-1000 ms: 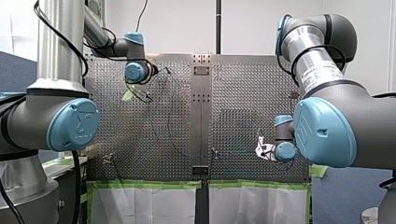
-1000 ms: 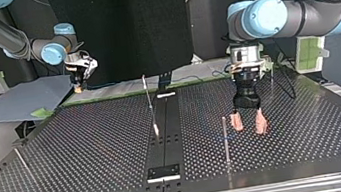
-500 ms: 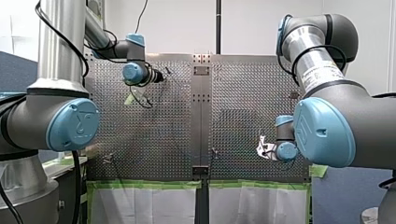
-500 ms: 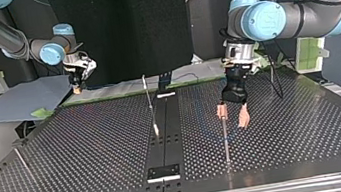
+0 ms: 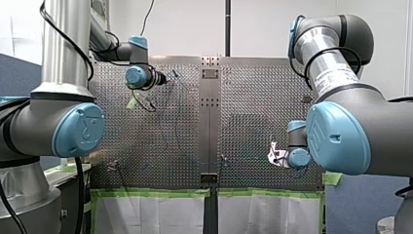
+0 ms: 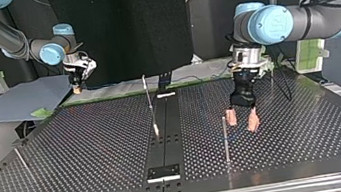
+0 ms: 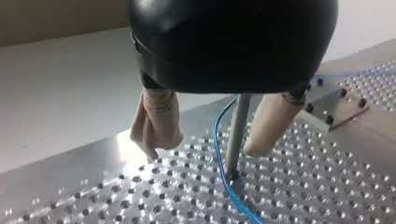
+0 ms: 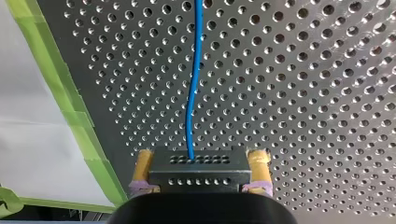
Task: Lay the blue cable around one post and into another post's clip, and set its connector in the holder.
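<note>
A perforated metal tabletop [image 6: 90,152] fills the cell. A dark central strip [image 6: 172,141] runs away from a small black plate [image 6: 164,171] at the top view's near edge. Green tape [image 8: 70,107] lines one side, and a dark curtain [image 6: 148,23] hangs at the back.

Right of the strip in the top view, my left claw [image 6: 242,120] hangs low over the holes with its beige pads [image 6: 253,121] apart, just beside a thin upright post [image 6: 225,138]. The left wrist view shows the blue cable [image 7: 218,154] plainly, curving along the surface past that post's foot. There the post appears in the gap between the pads and touches neither.

Only the right wrist view shows the cable's end. It crosses the holes into a black connector [image 8: 198,175], which my right claw [image 8: 201,156] grips between yellow pads [image 8: 142,168].

In the top view that claw sits small at the far left, near a grey board [image 6: 18,102] beside the tabletop. A second post [image 6: 150,104] stands by the strip, farther back than the first, and a thin rod [image 6: 21,160] leans near the left edge.

In the front view the arms' blue-capped joints [image 5: 78,129] loom nearest and hide the tabletop's sides and most of my right claw.
</note>
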